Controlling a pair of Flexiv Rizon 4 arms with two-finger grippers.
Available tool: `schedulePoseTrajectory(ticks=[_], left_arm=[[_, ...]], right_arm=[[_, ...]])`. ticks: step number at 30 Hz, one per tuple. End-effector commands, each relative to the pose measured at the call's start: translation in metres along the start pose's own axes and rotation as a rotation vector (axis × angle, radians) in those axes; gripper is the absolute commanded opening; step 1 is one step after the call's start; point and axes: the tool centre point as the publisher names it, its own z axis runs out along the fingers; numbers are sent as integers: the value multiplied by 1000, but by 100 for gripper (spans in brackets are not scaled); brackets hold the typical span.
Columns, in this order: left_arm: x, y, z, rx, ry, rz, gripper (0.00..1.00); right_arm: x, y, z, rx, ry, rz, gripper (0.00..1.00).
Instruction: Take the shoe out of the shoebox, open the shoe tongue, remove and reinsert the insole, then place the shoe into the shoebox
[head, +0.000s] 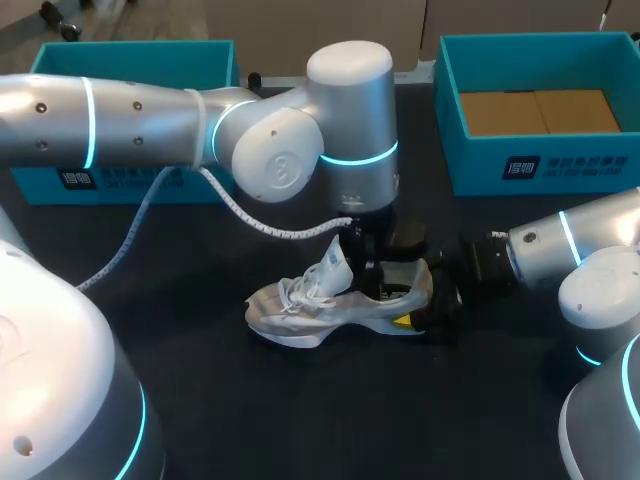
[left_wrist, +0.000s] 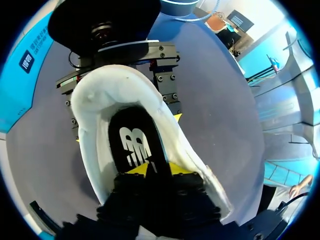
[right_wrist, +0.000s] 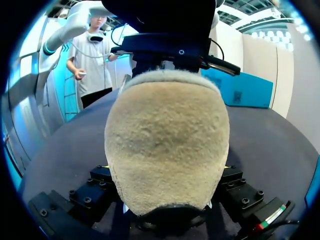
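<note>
A pale grey and white shoe (head: 300, 305) lies on the dark table, toe pointing left, with its tongue (head: 335, 265) raised. My left gripper (head: 365, 265) reaches down into the shoe's opening. In the left wrist view its yellow tips stand slightly apart, open (left_wrist: 160, 170), resting on the black insole (left_wrist: 132, 145) that lies flat inside the white collar (left_wrist: 100, 110). From the right, my right gripper (head: 430, 305) is shut on the shoe's heel. That tan suede heel (right_wrist: 165, 140) fills the space between its two fingers (right_wrist: 167, 172).
A teal shoebox (head: 500, 165) with brown card inside stands at the back right. A second teal box (head: 60, 180) stands at the back left, partly behind my left arm. A white cable (head: 240, 215) hangs from that arm above the table.
</note>
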Motion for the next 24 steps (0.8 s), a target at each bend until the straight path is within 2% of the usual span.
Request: schedulePoseTrajectory(ticks=[1,8,10,11,17,24], left_arm=[[-2,1,4,-1,10,2,34],[-6,3,13,-16,14,-2,36],[-6,4,16,-18,12,-5,40],[-6,4,17,-18,8,-6,45],[-8,6,19,-46,-86,-19,47],[-10,6,22,-82,-216,-30,43]], right_arm=[[-2,-2,2,3,0,1,0],[-2,-2,2,3,0,1,0],[-2,-2,2,3,0,1,0],[-2,-2,2,3,0,1,0],[-2,-2,2,3,0,1,0],[-2,-2,2,3,0,1,0]])
